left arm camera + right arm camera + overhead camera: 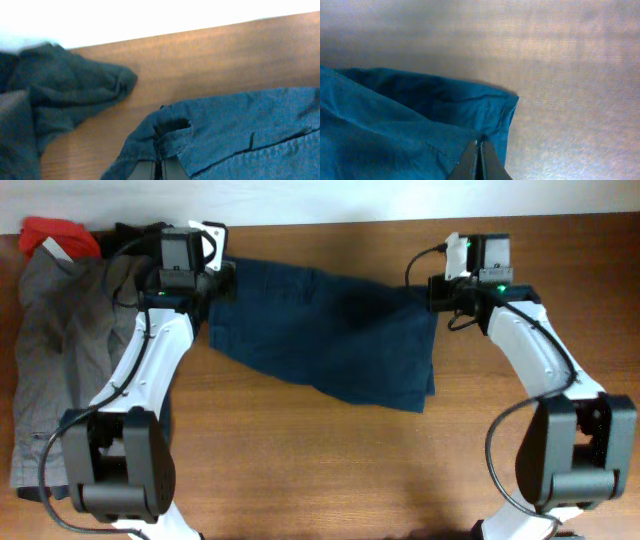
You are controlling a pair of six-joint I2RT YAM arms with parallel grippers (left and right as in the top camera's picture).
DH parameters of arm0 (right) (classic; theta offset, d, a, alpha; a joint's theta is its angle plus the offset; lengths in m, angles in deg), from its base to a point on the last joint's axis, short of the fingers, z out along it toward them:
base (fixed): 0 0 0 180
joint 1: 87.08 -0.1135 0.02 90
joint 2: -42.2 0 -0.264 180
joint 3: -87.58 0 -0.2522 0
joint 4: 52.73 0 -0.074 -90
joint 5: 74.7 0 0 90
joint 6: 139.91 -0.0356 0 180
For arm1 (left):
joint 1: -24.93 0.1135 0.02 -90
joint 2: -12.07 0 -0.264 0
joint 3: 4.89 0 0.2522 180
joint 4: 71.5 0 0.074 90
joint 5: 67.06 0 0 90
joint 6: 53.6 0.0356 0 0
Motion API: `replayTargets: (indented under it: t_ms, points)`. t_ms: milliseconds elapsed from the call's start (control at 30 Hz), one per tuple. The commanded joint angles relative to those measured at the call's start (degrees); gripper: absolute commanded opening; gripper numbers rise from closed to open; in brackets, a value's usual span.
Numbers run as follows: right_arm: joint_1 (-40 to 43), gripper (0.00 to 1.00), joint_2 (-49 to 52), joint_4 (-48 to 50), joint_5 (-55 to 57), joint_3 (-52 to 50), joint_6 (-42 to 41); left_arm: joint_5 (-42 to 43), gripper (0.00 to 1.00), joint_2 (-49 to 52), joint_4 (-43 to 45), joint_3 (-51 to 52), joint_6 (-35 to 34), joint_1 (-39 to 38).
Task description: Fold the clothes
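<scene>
- The left end effector is clamping together on a bunched corner of the navy shorts
- The right end effector is pinching shut on the opposite hem corner of the same shorts
- The shorts are held up over the desk, their long axis running straight from one end effector to the other, with the bulk of the cloth trailing back from both towards the robot's bases
- Neither arm is sitting nearer: each is gripping its own end, so the coming fold is probably calling for both to be travelling together
- Beyond the left end effector's outer side, the waiting pile is counting one grey trousers, one black garment and one red piece; with the one pair of shorts, four garments
</scene>
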Motion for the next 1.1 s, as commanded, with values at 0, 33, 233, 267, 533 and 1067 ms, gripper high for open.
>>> replayTargets:
  t_ms: [0, 33, 233, 267, 533, 1067]
  points:
    - [0.35, 0.04, -1.92, 0.98, -0.20, 1.99, -0.63, 0.39, 0.01, -1.40, 0.85, -1.18, -0.76, -0.07]
    - [0.35, 0.04, -1.62, 2.29, 0.28, 1.99, -0.61, 0.37, 0.01, -1.29, 1.60, -1.18, -0.76, -0.07]
    - [0.31, 0.04, 2.23, 8.46, 0.70, 1.99, -0.61, 0.20, 0.00, 1.29, 7.72, -1.18, -0.72, -0.17]
    - [0.31, 0.04, 3.17, 9.55, 0.68, 1.99, -0.61, 0.20, 0.01, 2.08, 8.66, -1.18, -0.72, -0.20]
    - [0.28, 0.84, 11.26, 22.40, 0.66, 1.97, -0.44, 0.17, 0.99, 12.15, 20.92, -1.18, -0.76, -0.24]
    - [0.26, 0.99, 6.40, 3.28, -4.90, 1.99, -0.90, -0.66, 0.99, 10.51, 4.44, -1.20, -0.76, -0.22]
